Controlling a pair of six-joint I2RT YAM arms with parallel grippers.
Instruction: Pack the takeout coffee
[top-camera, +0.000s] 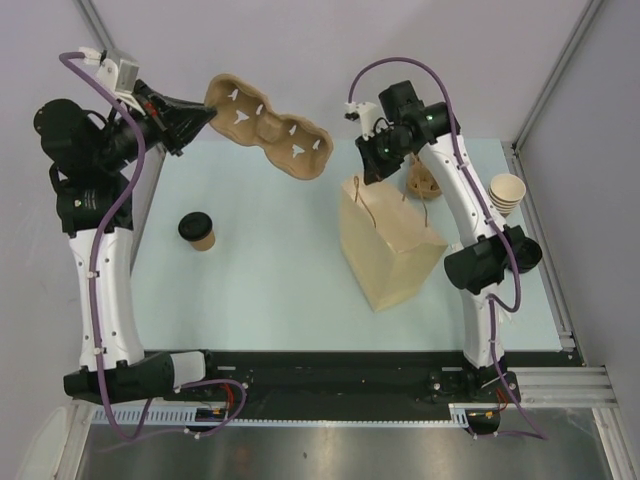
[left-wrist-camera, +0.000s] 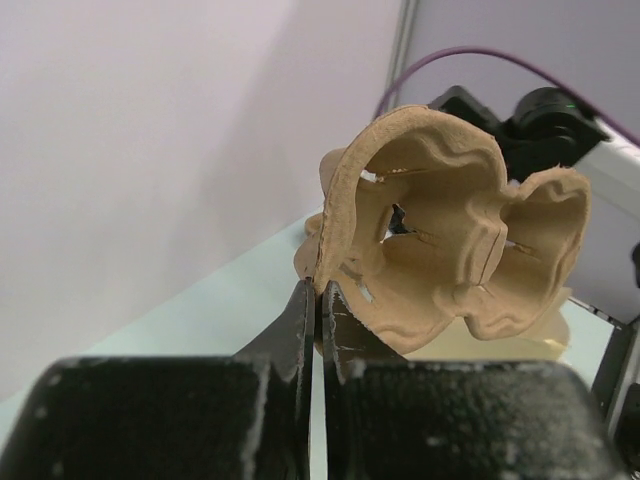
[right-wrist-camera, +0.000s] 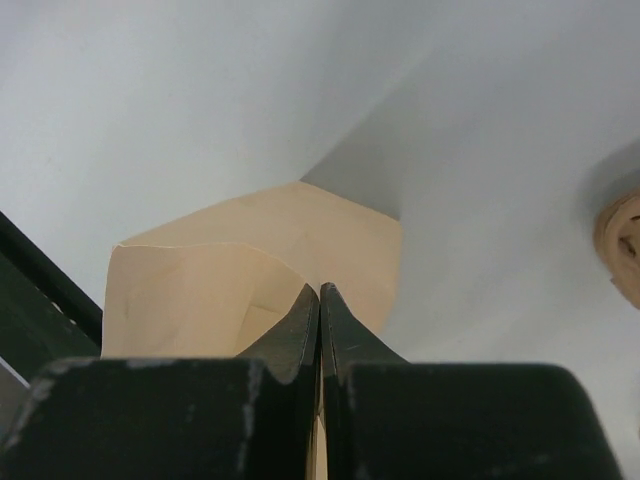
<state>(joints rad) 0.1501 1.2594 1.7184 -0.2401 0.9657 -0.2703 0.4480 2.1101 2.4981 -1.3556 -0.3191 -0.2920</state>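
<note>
Two pinches: left gripper (left-wrist-camera: 318, 290) nips the carrier (left-wrist-camera: 450, 250) rim, right gripper (right-wrist-camera: 319, 292) the bag (right-wrist-camera: 200, 290) lip. You seem to be opening the bag; next, load the carrier.

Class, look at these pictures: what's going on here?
The left tool grips a pulp cup carrier by its edge, in the air over the far left of the table. The right tool is pinched shut on the paper bag at its top rim. The lidded coffee cup stands alone on the table, not yet packed.
</note>
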